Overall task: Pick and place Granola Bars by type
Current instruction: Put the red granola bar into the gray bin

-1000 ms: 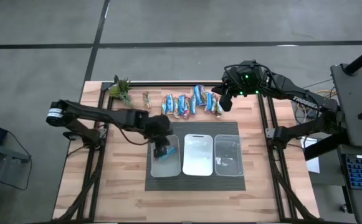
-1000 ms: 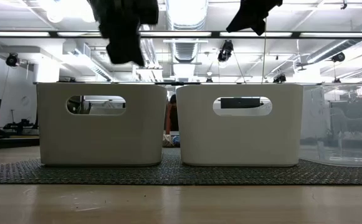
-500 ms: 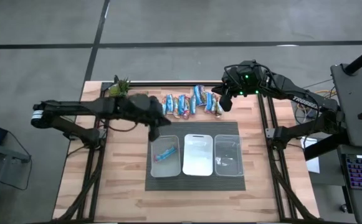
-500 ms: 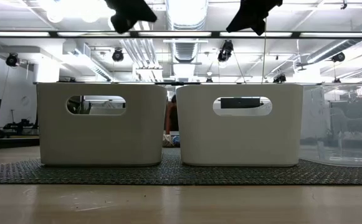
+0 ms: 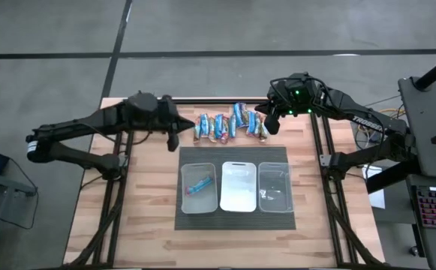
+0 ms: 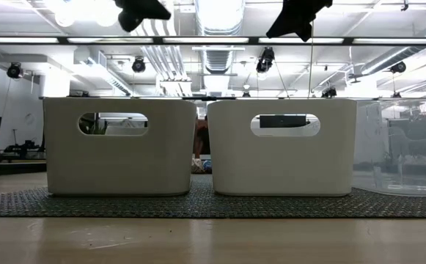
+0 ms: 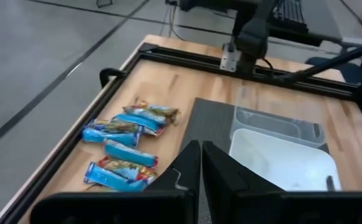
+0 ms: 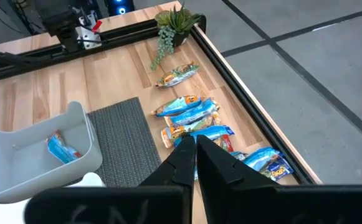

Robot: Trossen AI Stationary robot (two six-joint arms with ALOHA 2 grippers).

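The granola bars (image 5: 229, 126) lie in a loose row near the table's far edge, in blue, blue-and-orange and tan wrappers; they also show in the left wrist view (image 7: 126, 151) and the right wrist view (image 8: 192, 120). One blue-and-red bar (image 5: 199, 184) lies flat in the left bin (image 5: 186, 196). My left gripper (image 5: 174, 135) hangs shut above the row's left end. My right gripper (image 5: 272, 120) hangs shut above the row's right end. Both are high over the bins in the low view, the left gripper (image 6: 143, 9) and the right gripper (image 6: 297, 18).
Three bins stand side by side on a dark mat (image 5: 233, 221): left, middle (image 5: 238, 187) and right (image 5: 275, 187). A small green plant (image 8: 174, 22) sits at the far left corner, with a tan bar (image 8: 177, 74) beside it. A black frame rail runs along the far edge.
My left gripper has risen out of the left bin and moved toward the far edge, to above the left end of the row. The blue-and-red bar it was over stays lying in the left bin. My right arm has kept still.
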